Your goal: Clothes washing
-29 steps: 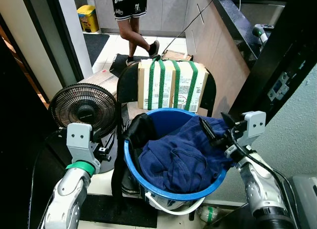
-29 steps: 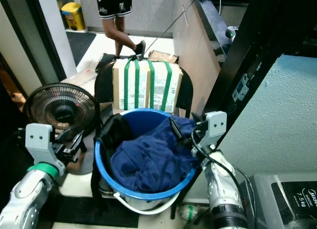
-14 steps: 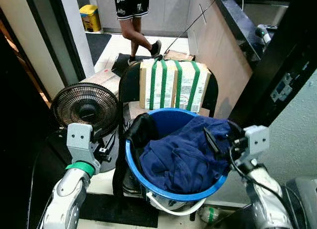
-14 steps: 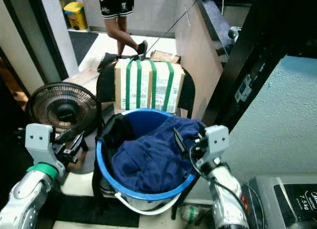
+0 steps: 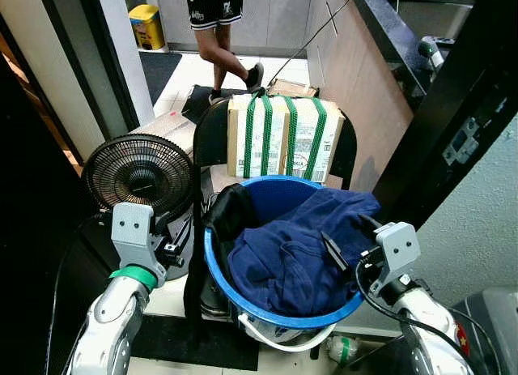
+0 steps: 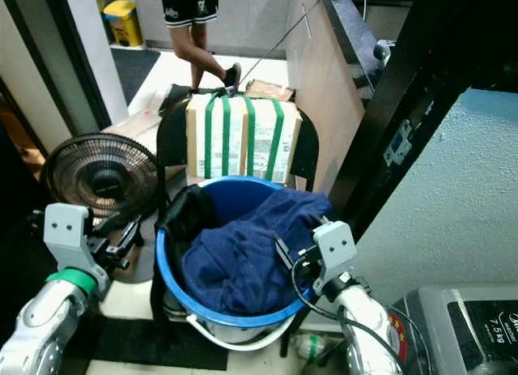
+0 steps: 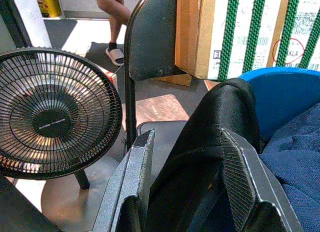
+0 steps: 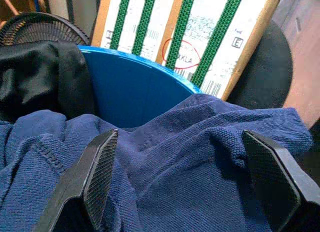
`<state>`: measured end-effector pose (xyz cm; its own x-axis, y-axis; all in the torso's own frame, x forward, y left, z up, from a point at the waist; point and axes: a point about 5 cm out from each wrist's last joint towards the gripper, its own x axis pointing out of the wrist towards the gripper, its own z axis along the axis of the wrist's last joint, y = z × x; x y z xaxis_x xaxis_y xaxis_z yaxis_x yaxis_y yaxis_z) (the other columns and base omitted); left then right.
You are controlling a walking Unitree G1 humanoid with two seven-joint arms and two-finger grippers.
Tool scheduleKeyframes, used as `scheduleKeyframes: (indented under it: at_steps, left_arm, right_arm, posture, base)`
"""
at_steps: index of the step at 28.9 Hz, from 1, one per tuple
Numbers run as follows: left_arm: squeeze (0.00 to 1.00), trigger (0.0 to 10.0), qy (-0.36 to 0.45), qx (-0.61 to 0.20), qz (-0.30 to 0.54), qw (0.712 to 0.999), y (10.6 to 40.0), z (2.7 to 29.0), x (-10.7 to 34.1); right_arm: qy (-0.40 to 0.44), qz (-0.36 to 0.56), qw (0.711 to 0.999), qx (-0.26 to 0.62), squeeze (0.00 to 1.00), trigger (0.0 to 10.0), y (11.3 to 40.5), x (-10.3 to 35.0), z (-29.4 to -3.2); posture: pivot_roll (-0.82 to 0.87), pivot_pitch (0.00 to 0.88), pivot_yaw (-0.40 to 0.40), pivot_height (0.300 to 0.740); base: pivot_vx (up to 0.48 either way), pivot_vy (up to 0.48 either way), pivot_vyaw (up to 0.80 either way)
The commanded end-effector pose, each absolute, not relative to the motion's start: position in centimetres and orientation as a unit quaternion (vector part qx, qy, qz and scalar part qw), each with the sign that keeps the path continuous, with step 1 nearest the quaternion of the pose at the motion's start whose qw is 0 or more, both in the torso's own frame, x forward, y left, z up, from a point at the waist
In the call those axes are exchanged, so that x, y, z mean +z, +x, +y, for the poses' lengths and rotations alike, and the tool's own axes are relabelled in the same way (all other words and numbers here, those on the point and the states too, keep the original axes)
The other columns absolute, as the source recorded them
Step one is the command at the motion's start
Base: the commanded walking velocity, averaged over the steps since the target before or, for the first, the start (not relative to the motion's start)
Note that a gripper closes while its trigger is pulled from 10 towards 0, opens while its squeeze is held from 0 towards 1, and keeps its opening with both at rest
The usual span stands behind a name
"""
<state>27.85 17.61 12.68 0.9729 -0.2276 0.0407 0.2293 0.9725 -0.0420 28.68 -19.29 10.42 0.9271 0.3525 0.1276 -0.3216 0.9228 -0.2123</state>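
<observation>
On my far left stands a black fan [image 5: 139,174]. Beside it I hold the left gripper [image 7: 185,184] spread wide, empty, just short of the black garment [image 5: 231,213] draped over the blue bucket [image 5: 243,298]. Inside lies the navy shirt [image 5: 295,249] (heaped toward the right rim). My right gripper [image 8: 182,179] hovers over it, fingers parted, grasping nothing. Behind sits a green-strapped box [image 5: 283,138].

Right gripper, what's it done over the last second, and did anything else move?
The right gripper has drawn back and down from the far right rim of the blue bucket to hang over the navy garment, fingers open, holding nothing. The left gripper stays beside the black garment. The clothes look unmoved.
</observation>
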Motion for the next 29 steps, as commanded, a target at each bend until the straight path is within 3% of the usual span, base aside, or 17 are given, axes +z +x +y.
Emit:
scheduleKeyframes:
  at_steps: [1,7,22,23,24,25,26,29]
  left_arm:
    - [0.0,10.0,-0.027,-0.118,-0.008,0.993,27.5,17.6,12.3]
    - [0.0,10.0,-0.028,-0.12,-0.009,0.992,27.4,17.6,12.4]
    - [0.0,10.0,-0.026,-0.124,-0.008,0.992,27.6,17.6,12.5]
    - [0.0,10.0,-0.026,-0.123,-0.008,0.992,27.5,17.6,12.5]
    - [0.0,10.0,-0.026,-0.122,-0.008,0.992,27.5,17.6,12.5]
    - [0.0,10.0,-0.026,-0.122,-0.009,0.992,27.5,17.7,12.6]
    - [0.0,10.0,-0.025,-0.121,-0.009,0.992,27.5,17.7,12.6]
    - [0.0,10.0,-0.025,-0.121,-0.009,0.992,27.4,17.8,12.6]
  right_arm:
    - [-0.098,-0.079,0.98,0.153,0.0,10.0,28.3,10.0,-19.7]
    - [-0.075,-0.065,0.992,0.079,0.0,10.0,28.2,9.6,-21.2]
    - [-0.091,-0.014,0.99,0.106,0.0,10.0,27.6,7.5,-20.5]
    - [-0.089,-0.014,0.99,0.108,0.0,6.2,27.5,7.4,-20.4]
    - [-0.084,-0.015,0.99,0.109,0.0,3.1,27.4,7.4,-20.3]
    - [-0.08,-0.016,0.991,0.109,0.0,3.1,27.4,7.3,-20.3]
    - [-0.078,-0.017,0.991,0.108,0.0,0.0,27.4,7.3,-20.3]
    - [-0.076,-0.018,0.991,0.107,0.0,0.0,27.4,7.3,-20.2]
  posture:
    - [0.04,0.086,0.042,0.74]
    - [0.04,0.086,0.044,0.74]
    - [0.05,0.091,0.046,0.74]
    - [0.05,0.091,0.046,0.74]
    - [0.05,0.092,0.045,0.74]
    - [0.05,0.092,0.045,0.74]
    - [0.05,0.092,0.045,0.74]
    - [0.05,0.092,0.045,0.74]
  base:
    - [0.0,0.0,0.0]
    - [0.0,0.0,0.0]
    - [0.0,0.0,0.0]
    - [0.0,0.0,0.0]
    - [0.0,0.0,0.0]
    - [0.0,0.0,0.0]
    - [0.0,0.0,0.0]
    - [0.0,0.0,0.0]
